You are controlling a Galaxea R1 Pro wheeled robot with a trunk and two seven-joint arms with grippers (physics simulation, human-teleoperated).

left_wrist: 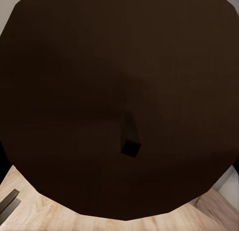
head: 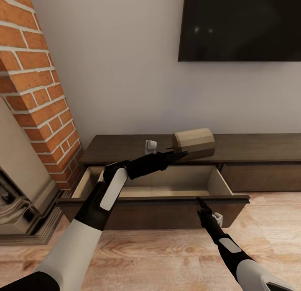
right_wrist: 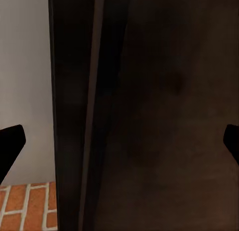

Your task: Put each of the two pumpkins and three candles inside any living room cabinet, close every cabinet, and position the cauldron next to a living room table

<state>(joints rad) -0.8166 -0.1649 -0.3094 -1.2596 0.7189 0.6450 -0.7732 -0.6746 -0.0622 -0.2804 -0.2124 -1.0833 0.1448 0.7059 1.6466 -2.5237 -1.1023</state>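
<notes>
Left gripper (head: pixel 184 154) pinching candle (head: pixel 194 143) at frame centre by its end; rigid, light, smooth, could slip

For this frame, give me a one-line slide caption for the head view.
Left gripper holds a candle on its side above the cabinet's open drawer, right gripper at the drawer front.

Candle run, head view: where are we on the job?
Done: one cabinet drawer is pulled open, its pale inside bare where visible. In hand: the left gripper holds a candle on its side above that drawer; the right gripper sits at the drawer's front edge, fingers apart. Left: release the candle, close the drawer. Other candles, pumpkins and cauldron can't be judged from here.
</notes>
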